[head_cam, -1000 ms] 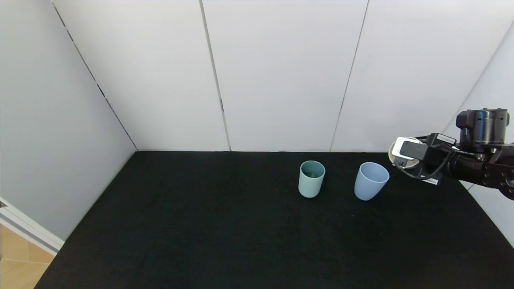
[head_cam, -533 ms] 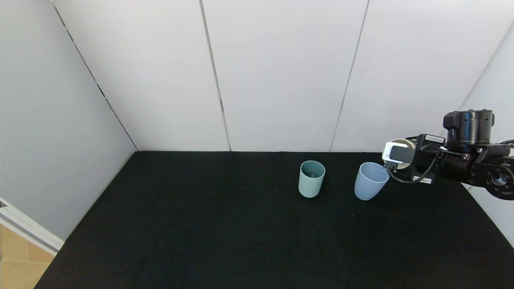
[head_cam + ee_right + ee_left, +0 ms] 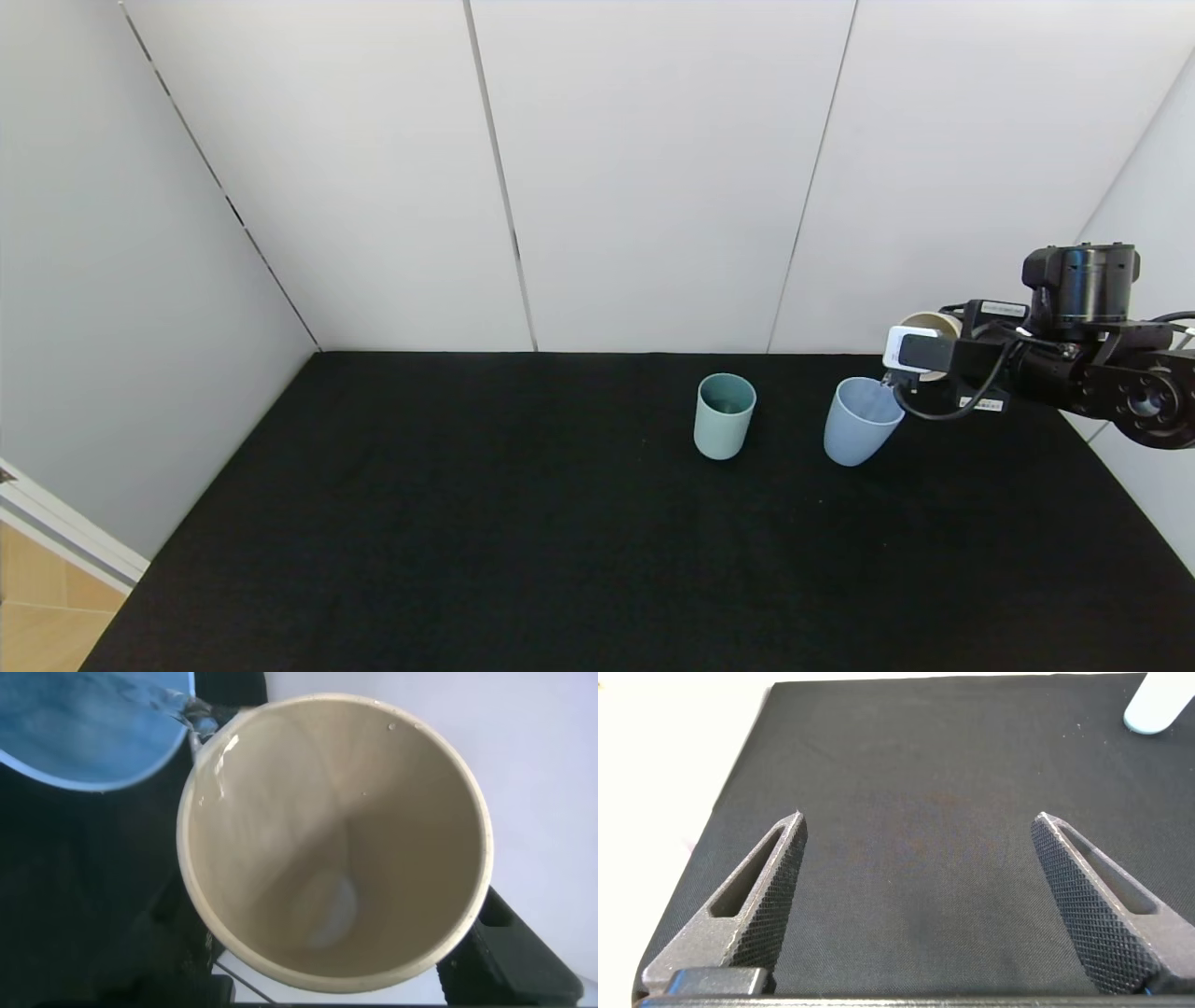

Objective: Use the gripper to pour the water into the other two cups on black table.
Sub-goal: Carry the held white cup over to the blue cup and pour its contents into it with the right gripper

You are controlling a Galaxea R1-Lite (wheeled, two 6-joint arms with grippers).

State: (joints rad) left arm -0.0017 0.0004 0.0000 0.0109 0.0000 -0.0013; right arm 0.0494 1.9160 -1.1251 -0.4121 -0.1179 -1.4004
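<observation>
Head view — right gripper [image 3: 904, 371]: seen at 3 o'clock of the black table [image 3: 523, 541], closed around a cream cup [image 3: 931, 324] that is tipped toward the light blue cup [image 3: 861, 421].
Head view — cups: the light blue cup stands just under the gripper's tip; the teal cup [image 3: 724, 415] stands near it, at its 9 o'clock, apart.
Head view — surroundings: white wall panels [image 3: 653, 168] enclose the table.
Left wrist view — left gripper [image 3: 920, 905]: fingers [image 3: 761, 905] spread wide, nothing held; only black cloth lies between them. A pale cup base [image 3: 1160, 705] is seen far off at 1 o'clock.
Right wrist view — cream cup [image 3: 336, 840]: held tilted, its lip at the light blue cup's [image 3: 89, 728] rim.
Right wrist view — water [image 3: 192, 714]: a clear stream is seen passing from the cream lip into the blue cup; droplets cling inside the cream wall.
</observation>
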